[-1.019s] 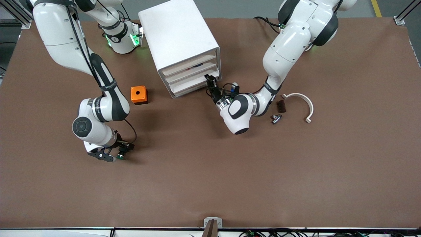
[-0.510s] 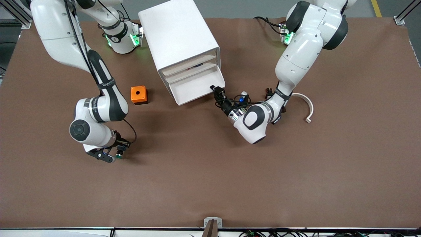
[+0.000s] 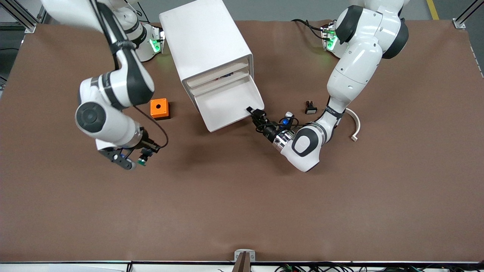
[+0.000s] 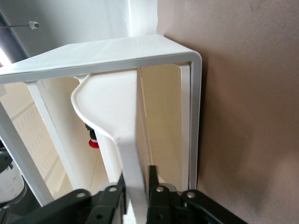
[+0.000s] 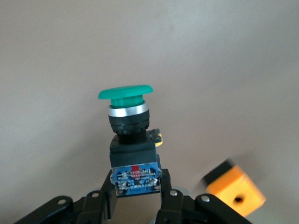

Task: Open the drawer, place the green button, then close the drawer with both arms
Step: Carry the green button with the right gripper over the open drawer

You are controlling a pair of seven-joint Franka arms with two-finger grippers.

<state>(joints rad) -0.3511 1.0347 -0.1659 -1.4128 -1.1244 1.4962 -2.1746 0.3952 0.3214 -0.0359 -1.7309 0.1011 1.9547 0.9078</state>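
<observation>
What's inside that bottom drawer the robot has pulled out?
The drawer looks bare white inside; nothing lies on the part showing. Its back end is still under the cabinet, so that part is hidden. The left gripper grips its front edge.

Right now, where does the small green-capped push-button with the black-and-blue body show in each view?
Front view: the green-capped push-button hangs in the right gripper, above bare table, nearer the camera than the orange box with a black hole.
Right wrist view: mid-frame, the button is clamped by its blue base, cap away from the fingers.
Left wrist view: not in it; just the white cabinet with its drawer, a red-capped button inside, and the table.
Shared landmark: the orange box.
</observation>
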